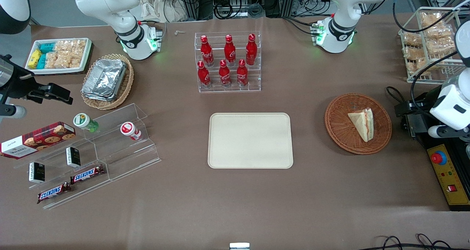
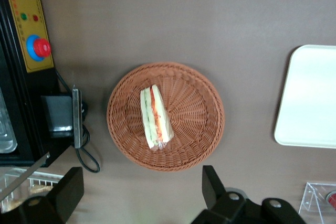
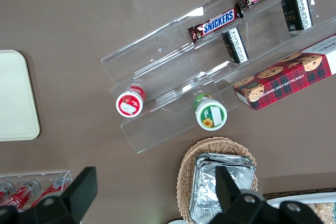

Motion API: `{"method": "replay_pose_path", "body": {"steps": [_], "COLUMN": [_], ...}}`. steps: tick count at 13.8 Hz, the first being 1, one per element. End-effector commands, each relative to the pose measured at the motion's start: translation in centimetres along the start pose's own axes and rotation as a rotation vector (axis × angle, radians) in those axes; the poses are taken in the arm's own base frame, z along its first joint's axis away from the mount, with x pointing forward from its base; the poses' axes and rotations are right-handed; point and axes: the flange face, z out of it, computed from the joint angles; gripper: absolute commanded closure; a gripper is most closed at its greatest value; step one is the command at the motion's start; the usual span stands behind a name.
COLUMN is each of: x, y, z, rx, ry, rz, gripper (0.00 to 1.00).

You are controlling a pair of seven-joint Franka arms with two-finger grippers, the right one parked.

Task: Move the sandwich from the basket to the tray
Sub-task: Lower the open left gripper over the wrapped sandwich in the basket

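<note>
1. Lying in the reddish-brown woven basket [image 1: 358, 123], the sandwich [image 1: 362, 123] rests toward the side of the weave nearest the working arm's end of the counter [image 1: 235, 206]; its pale wrapped face is up in the front view.
2. From the wrist camera the sandwich [image 2: 155, 117] shows its edge, with red and green filling stripes between white bread, and the basket [image 2: 165, 116] rim circles it with bare wicker all round.
3. The end effector [image 2: 142, 195] hangs above the basket, well clear of the sandwich, its two dark fingers [image 2: 65, 190] spread wide and gripping nothing.
4. The cream tray [image 1: 250, 140] sits flat near the middle of the counter, apart from the basket and nearer the parked arm's end; one rounded edge of the tray [image 2: 307, 95] shows in the wrist view.
5. A clear rack of red bottles [image 1: 227, 61] stands farther from the front camera than the tray.
6. A yellow control box [image 1: 448, 174] with a red button lies at the working arm's end of the counter, beside the basket.
</note>
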Motion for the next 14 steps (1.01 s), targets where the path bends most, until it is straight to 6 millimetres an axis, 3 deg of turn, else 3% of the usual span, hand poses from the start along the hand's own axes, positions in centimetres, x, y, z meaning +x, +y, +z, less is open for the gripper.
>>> {"method": "replay_pose_path", "body": {"steps": [1,4,7,10,14], "x": [-3.2,-6.5,-8.2,-8.2,-6.3], "y": [-0.6,-0.8,-1.2,-1.0,-0.5], "z": [1.2,5.5,11.1,14.1,18.9], "rx": [0.009,-0.002,-0.017,-0.019,-0.008], "ry": [0.018,0.080,0.103,0.099,0.034], "rz": [-0.016,-0.027,-0.075,-0.138,-0.263], "gripper": [0.00,0.00,0.00,0.00,0.00]}}
